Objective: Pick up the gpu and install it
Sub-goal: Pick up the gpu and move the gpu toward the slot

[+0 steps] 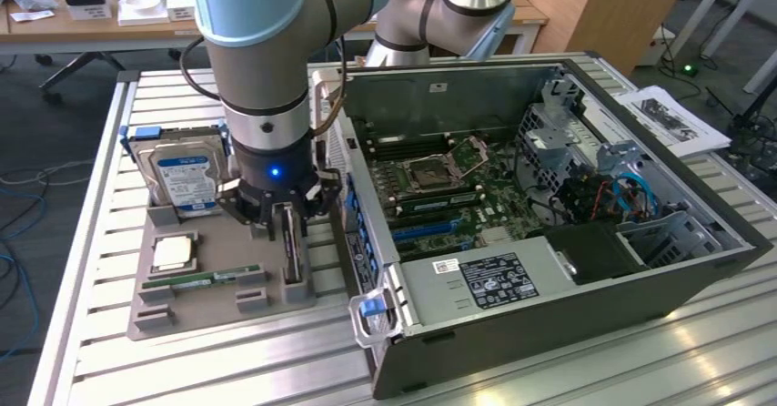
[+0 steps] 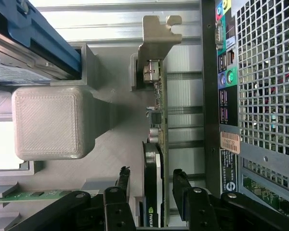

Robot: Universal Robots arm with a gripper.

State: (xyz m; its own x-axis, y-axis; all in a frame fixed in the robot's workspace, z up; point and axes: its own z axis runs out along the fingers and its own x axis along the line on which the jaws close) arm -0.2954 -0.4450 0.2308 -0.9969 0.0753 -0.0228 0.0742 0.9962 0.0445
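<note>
A slatted metal worktop (image 1: 158,370) fills the exterior view, and an open PC case (image 1: 680,279) lies on its side across the centre and right of that frame, motherboard exposed. The arm (image 1: 261,51) drops from the upper left of the frame, just beside the case's near wall. Under it, in the lower left, a grey holder (image 1: 195,319) sits on the worktop. A hard drive (image 1: 182,174) stands in the holder's far end. The gpu (image 1: 293,260) stands on edge in a slot along the holder's side nearest the case, not yet lifted. The claw (image 1: 286,217) is lowered over the gpu. In the wrist view its released fingers (image 2: 124,180) straddle the card (image 2: 160,115), with a gap showing on one side. A CPU (image 1: 174,253) lies flat in the holder, and a green RAM stick (image 1: 200,281) lies just below it in the frame.
</note>
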